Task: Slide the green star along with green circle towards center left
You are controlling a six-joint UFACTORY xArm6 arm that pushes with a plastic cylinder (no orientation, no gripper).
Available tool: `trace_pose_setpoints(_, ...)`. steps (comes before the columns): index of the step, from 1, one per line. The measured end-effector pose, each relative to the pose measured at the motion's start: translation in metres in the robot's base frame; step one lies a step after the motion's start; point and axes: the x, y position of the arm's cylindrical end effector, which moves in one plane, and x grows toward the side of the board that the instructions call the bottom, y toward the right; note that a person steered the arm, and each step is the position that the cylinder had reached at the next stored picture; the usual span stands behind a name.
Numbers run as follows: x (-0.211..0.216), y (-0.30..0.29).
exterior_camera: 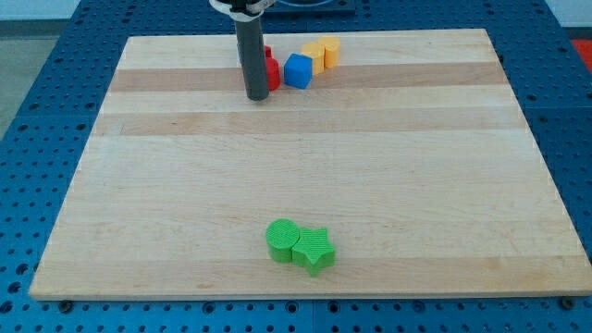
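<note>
Approach step, no jaws on rig: my tip moving at 12 o'clock beside red block, green circle touching green star at 6 o'clock on worktop; next, probably round to star's 3 o'clock side, push toward 9 o'clock.

Bright, even light; sharp focus.

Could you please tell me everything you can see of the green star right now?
The green star is a small, chunky star-shaped block, matte bright green with a ribbed look on its sides. It lies flat near the wooden board's bottom edge, slightly right of the middle. Its left side touches the green circle. My tip is far off, near the view's top, not touching it.
</note>
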Motion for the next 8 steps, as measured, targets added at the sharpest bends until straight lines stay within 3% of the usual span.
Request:
trace_pose_setpoints(1, 0.037, 0.015)
trace_pose_setpoints(2, 0.070, 0.092)
trace_pose_setpoints(3, 0.126, 0.163)
trace_pose_setpoints(4, 0.200, 0.173)
trace_pose_setpoints(6, 0.245, 0.128)
trace_pose_setpoints(8, 0.248, 0.078)
